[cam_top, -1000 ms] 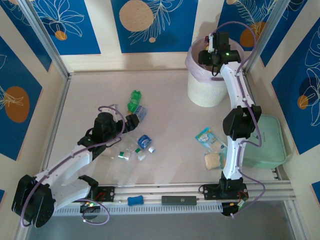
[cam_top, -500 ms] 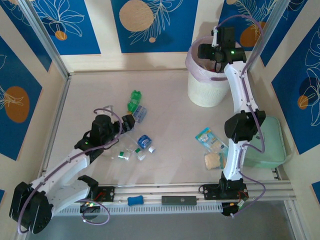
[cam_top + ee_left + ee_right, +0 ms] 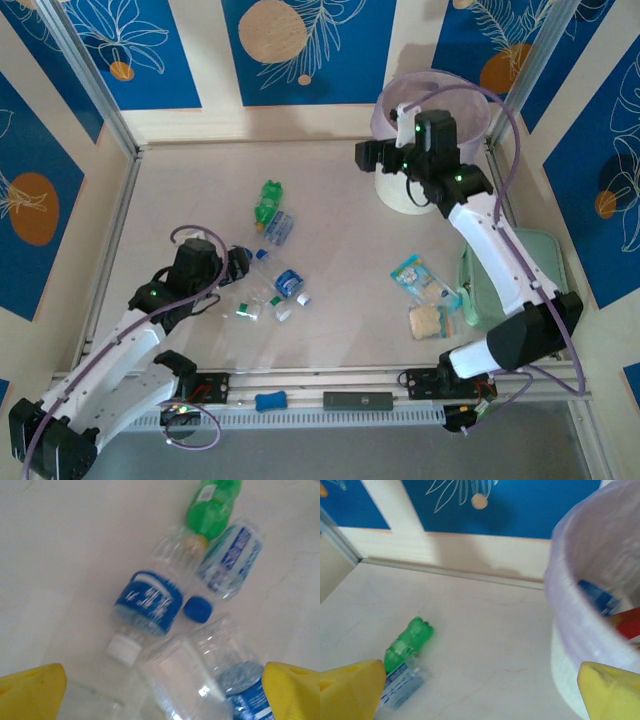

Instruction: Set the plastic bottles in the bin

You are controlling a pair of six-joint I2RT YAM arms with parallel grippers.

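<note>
**A:** Where is the bin?

**B:** Seen from overhead, the bin [image 3: 398, 195] stands toward 1 o'clock on the table [image 3: 340, 190], with a lilac liner over its rim. The right gripper [image 3: 372, 156] hangs at the bin's 9 o'clock, just outside the rim. Its fingers are spread wide with nothing between them.

**A:** Anything inside?

**B:** Something blue and something red, too blurred to name.

**A:** And the bottles?

**B:** They lie in a loose cluster toward 9 o'clock from the table's middle. A green bottle [image 3: 268, 200] is at the cluster's 12 o'clock, and a clear blue-labelled bottle [image 3: 281, 228] touches it at 5 o'clock.

**A:** The left gripper?

**B:** The left gripper [image 3: 245, 262] is at the cluster's 9 o'clock, jaws wide. In its wrist view a clear bottle [image 3: 190, 680] lies between the fingertips, and neither one touches it. Beyond that lies a white-capped bottle [image 3: 147, 605], with a blue cap [image 3: 197, 608] at its 3 o'clock.
</note>
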